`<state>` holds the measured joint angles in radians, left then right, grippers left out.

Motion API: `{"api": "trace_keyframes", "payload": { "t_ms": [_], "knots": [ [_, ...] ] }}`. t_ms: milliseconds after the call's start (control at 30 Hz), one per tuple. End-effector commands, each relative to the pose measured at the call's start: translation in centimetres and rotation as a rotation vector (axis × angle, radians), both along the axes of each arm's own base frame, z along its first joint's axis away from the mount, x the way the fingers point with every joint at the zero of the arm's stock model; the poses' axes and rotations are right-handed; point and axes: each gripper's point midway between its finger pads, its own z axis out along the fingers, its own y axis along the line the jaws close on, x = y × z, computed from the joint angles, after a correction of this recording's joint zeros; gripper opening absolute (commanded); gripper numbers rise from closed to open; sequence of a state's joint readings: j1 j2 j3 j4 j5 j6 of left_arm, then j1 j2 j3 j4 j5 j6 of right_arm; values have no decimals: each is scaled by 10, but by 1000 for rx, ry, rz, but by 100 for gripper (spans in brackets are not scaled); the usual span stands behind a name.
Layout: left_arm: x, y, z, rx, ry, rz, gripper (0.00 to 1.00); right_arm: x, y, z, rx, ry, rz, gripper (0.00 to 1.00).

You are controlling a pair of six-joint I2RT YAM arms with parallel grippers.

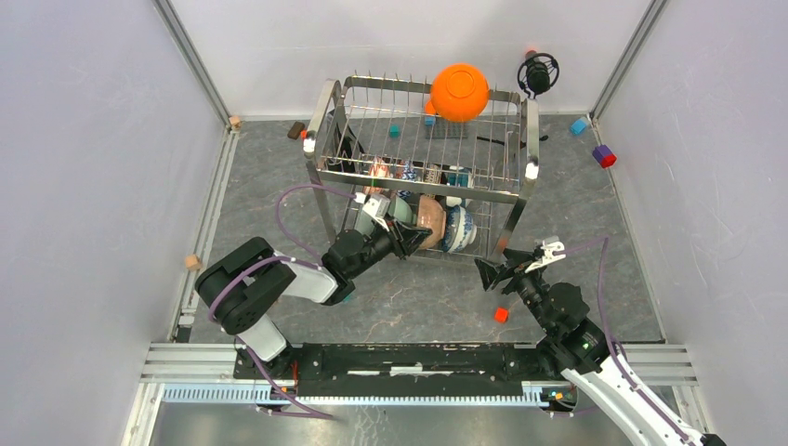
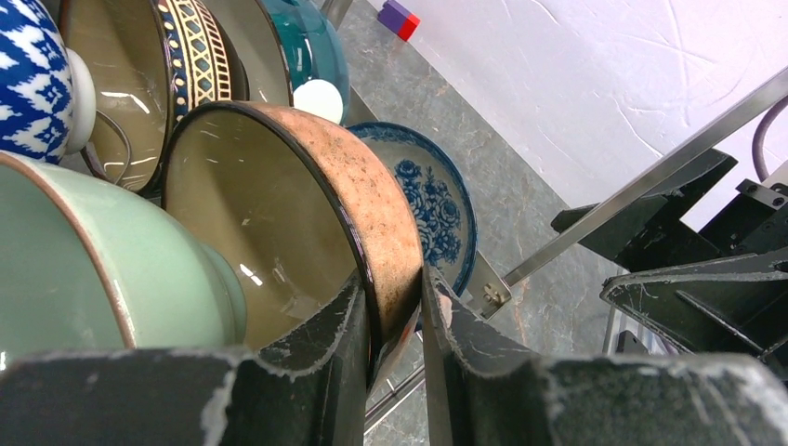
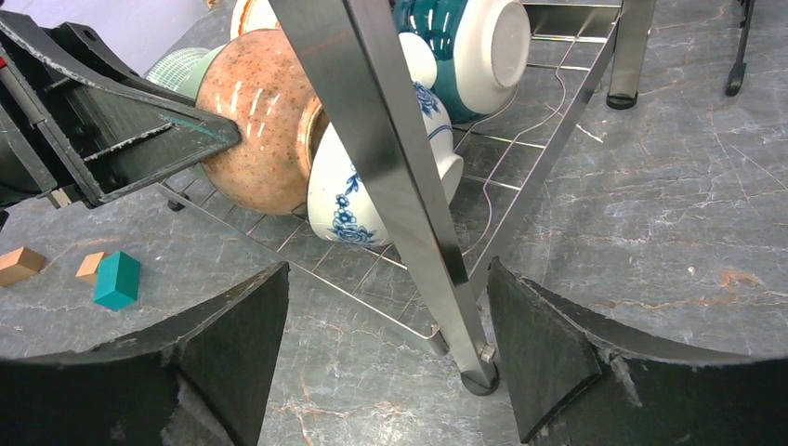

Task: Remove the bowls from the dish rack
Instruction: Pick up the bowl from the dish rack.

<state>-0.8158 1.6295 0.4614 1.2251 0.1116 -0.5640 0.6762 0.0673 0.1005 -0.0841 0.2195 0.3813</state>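
Left wrist view – the left claw point(image 2: 395, 311) is clamped on the dark rim of a speckled brown-gold ceramic bowl point(image 2: 279, 204). It is one of at least six bowls standing on edge in the lower tier of the shiny steel wire dish rack point(image 1: 418, 186). One bright orange round bowl point(image 1: 459, 91) sits on the upper tier. The right claw point(image 3: 387, 264) gapes wide above the grey marbled tabletop point(image 1: 418, 297) – the rack's front leg point(image 3: 409, 186) shows between its fingers.

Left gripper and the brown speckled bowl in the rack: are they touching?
Touching. The left wrist view shows the left gripper closed on the brown speckled bowl at its rim, one finger inside, one against its outer wall.
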Motion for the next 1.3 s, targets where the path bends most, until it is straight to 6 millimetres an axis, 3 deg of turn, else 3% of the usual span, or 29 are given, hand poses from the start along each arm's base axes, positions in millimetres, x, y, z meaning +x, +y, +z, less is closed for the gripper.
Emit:
{"api": "trace_keyframes", "payload": {
  "t_ms": [0,500,600,800,1000,1267],
  "knots": [
    [-50,-11,95,-267,-178,-218,2,2,-1,7,17,-21,-10,84],
    [-62,-1,114,-261,-326,-217,2,3,1,7,30,-35,-8,84],
    [-66,-2,109,-235,-353,-225,2,6,2,6,37,-35,-14,78],
    [-70,-7,88,-159,-389,-225,2,6,9,2,53,-33,10,57],
    [-69,-5,83,-143,-388,-209,2,6,9,2,51,-35,11,52],
    [-70,-2,92,-159,-359,-198,2,6,8,1,55,-25,9,53]
  ]
}}
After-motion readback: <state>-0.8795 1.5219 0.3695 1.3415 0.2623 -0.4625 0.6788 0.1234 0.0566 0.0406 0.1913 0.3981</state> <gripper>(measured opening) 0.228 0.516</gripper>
